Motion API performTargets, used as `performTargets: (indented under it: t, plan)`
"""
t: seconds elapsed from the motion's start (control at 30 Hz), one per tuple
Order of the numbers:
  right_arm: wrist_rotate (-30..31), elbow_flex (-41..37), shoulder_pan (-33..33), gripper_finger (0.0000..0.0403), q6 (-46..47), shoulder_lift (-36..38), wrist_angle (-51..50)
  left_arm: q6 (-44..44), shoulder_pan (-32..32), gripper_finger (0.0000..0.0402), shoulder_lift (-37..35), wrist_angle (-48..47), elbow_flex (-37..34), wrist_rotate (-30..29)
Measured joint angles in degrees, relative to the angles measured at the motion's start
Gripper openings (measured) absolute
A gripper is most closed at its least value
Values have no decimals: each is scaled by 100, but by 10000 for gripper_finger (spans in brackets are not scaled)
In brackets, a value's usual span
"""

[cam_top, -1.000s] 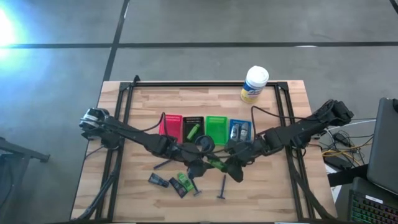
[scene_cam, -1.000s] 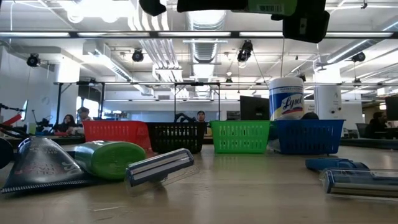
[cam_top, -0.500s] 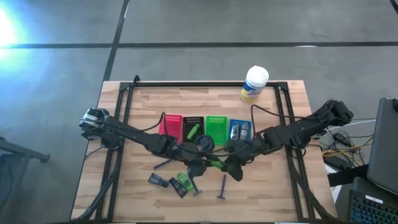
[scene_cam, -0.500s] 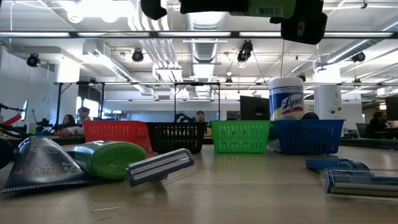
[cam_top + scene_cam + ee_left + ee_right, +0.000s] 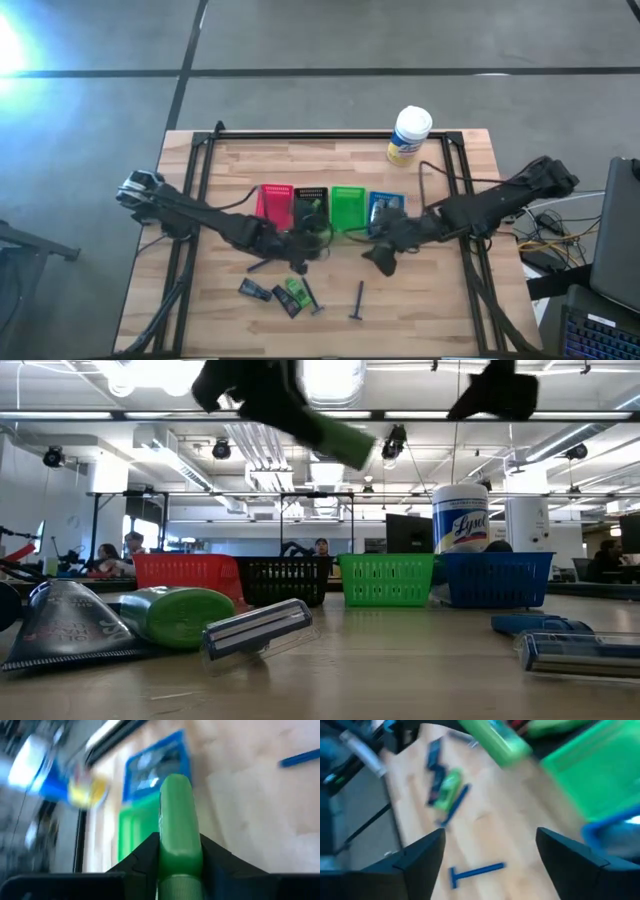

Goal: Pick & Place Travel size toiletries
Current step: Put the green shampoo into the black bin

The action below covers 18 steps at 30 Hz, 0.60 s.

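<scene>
From above: left gripper just off the near edge of the black tray, clamped on a green tube. Right gripper near the blue tray, toward the table's right side, fingers spread with nothing between. Four trays in a row across the middle of the wooden table: red tray, black, green tray, blue. White canister alone at the far edge. Toward the near edge, a cluster of loose toiletries: black tube, green packet, and a blue razor lying apart from them.

From table height: held tube tilted and well clear of the tabletop, above the tray row. Right gripper also high up. Close in the foreground, a grey pouch, a green bottle lying on its side and a razor head touching it; one more razor at the near right.

From the left wrist: tube pinched between both dark fingers, green tray and blue tray beyond it.

From the right wrist: own fingers wide apart, blue razor on bare wood between them, green packet and dark tubes farther off, held tube near the green tray.
</scene>
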<state>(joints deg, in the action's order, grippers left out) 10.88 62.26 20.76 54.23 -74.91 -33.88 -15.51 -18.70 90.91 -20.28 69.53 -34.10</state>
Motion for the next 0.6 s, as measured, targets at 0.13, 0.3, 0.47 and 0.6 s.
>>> performTargets:
  t: [0.13,0.3,0.47,0.6]
  plan:
    - [1312,-2,208,331,545,504,-785,2144,-153,104,-489,-137,-626,-1110]
    - [2351,-36,258,346,1469,870,-1602,6194,-4,104,-756,-131,-1429,-1993]
    - [2529,-55,248,348,1600,882,-1692,8638,361,104,-496,-117,-1877,-1754]
    - [2531,-63,248,337,1593,773,-1693,8850,561,104,-181,204,-1978,-1717]
